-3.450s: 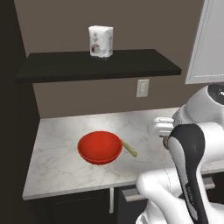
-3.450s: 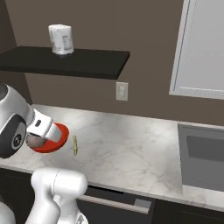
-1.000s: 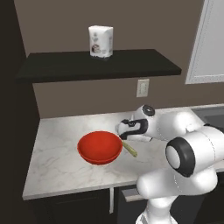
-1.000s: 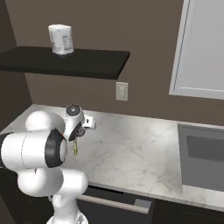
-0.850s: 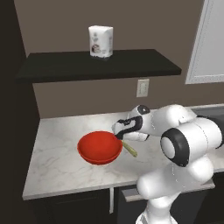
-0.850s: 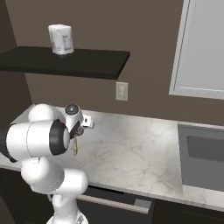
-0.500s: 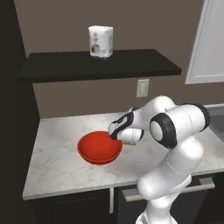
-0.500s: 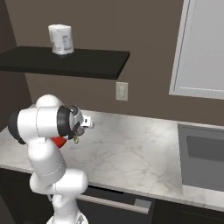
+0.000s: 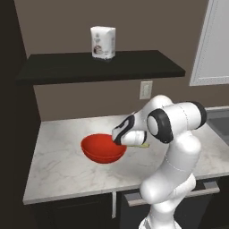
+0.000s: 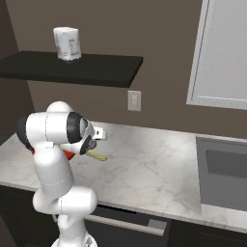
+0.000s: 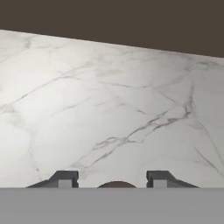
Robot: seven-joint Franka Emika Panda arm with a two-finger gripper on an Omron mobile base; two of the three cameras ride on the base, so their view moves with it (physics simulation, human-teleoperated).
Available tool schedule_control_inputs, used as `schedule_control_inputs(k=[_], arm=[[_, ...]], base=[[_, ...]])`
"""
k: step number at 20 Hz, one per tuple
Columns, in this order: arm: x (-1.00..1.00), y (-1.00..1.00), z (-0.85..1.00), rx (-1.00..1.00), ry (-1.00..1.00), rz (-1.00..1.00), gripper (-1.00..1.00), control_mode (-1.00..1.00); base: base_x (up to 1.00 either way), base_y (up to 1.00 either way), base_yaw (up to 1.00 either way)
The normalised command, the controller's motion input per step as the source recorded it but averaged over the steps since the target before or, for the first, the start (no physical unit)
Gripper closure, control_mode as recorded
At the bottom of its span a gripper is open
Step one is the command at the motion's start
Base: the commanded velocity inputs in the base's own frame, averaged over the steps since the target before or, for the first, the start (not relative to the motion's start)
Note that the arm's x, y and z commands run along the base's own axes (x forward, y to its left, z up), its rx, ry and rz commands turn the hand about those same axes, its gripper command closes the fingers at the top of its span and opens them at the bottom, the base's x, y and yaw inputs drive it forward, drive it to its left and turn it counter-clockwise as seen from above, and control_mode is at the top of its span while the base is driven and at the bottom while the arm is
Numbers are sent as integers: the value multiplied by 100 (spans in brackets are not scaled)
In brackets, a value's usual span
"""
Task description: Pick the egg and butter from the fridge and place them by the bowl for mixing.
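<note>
The red bowl (image 9: 103, 149) sits at centre-left of the left base view on the white marble counter (image 9: 58, 156). The yellow butter (image 10: 98, 156) lies on the counter just beside it, at left of centre in the right base view. The gripper (image 11: 112, 178) sits at the bottom middle of the hand view, its tips spread apart; a small dark brown rounded thing shows between them, too hidden to name. Upper left, a white bag (image 9: 103, 42) stands on a dark shelf (image 9: 107, 66)

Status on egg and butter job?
Done: butter lies on the counter by the bowl. In hand: pincer over the counter, rounded thing between its tips, possibly the egg; grip unclear. Left: egg set by the bowl.
</note>
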Motion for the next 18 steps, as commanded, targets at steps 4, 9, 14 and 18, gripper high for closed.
schedule_control_inputs(k=[4,9,14,18], arm=[[-12,0,62,2,-10,0,-100,-100],[-94,8,100,16,-12,-1,-100,-100],[-100,6,100,22,1,0,-100,-100],[-100,3,100,25,15,0,-100,-100]], base=[[0,0,0],[0,0,0],[0,0,0],[0,0,0]])
